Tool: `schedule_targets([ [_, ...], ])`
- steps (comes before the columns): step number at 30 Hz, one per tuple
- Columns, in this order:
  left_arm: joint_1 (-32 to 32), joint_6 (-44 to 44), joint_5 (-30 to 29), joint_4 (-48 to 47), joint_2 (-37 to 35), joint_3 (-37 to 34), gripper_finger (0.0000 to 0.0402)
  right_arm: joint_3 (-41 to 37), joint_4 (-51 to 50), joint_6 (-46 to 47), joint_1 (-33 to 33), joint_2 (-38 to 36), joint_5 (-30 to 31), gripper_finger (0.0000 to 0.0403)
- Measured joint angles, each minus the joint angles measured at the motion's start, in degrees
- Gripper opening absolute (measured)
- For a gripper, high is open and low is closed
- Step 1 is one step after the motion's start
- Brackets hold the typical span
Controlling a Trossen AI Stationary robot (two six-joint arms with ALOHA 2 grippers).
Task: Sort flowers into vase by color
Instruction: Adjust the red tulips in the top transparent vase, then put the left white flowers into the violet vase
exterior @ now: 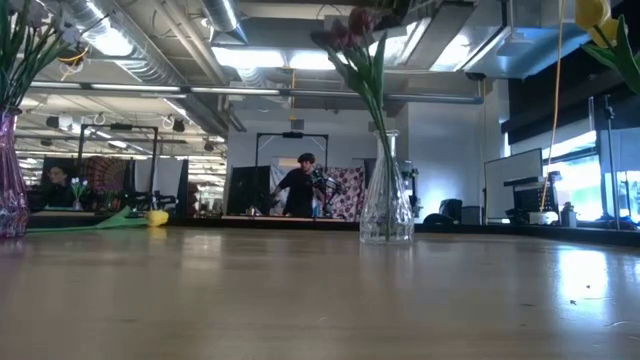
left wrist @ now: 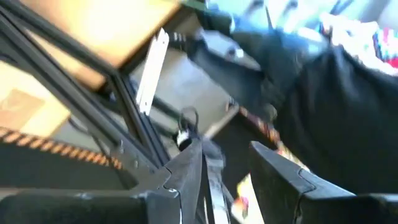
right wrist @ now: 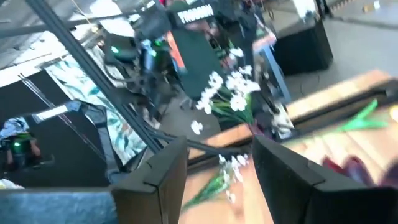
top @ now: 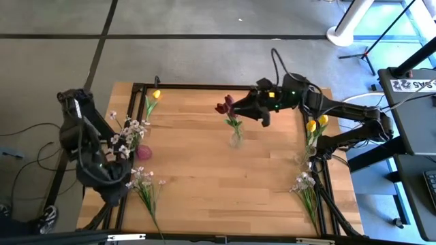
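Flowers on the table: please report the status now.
Left gripper open, over the table's left side. Right gripper open, empty, beside dark red tulips in the clear vase. Yellow tulip lies loose.

Low view: yellow tulip (exterior: 592, 12) cut off by top edge; purple vase (exterior: 10, 180) cut off at left edge. Red tulips (exterior: 350, 30) partly cropped at top. Left wrist view: background blurred, objects indistinct. Right wrist view: red shape (right wrist: 351, 168) by the surface's edge too smeared to identify.
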Motion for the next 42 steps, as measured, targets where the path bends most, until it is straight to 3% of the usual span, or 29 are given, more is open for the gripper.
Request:
schedule_targets([
  [3,-3.77,-2.40,-7.59,-1.37,1.64,0.00,0.0127,0.00,1.71,-1.09,1.68,-1.49,1.44,0.0182],
  [6,-7.31,-2.86,-10.62,-2.03,4.09,0.00,0.0128,0.00,2.94,-3.38,3.62,-3.51,3.36,0.0182],
  [15,-9.10,-11.00,-11.71,-1.53,13.81,0.00,0.0166,0.00,3.43,-7.33,10.30,-8.62,9.93,0.0182],
  [22,-6.43,-27.00,-13.74,-6.14,19.10,0.00,0.0206,0.00,2.46,-7.57,15.70,-10.81,13.55,0.0182],
  [34,1.29,-23.80,-12.22,-7.29,30.40,-0.10,0.0204,0.00,-0.97,-5.26,29.66,-11.80,26.55,0.0182],
  [42,-0.68,-33.18,-11.44,4.43,31.99,-11.87,0.0203,0.00,-0.94,-0.05,40.83,-11.72,34.85,0.0182],
])
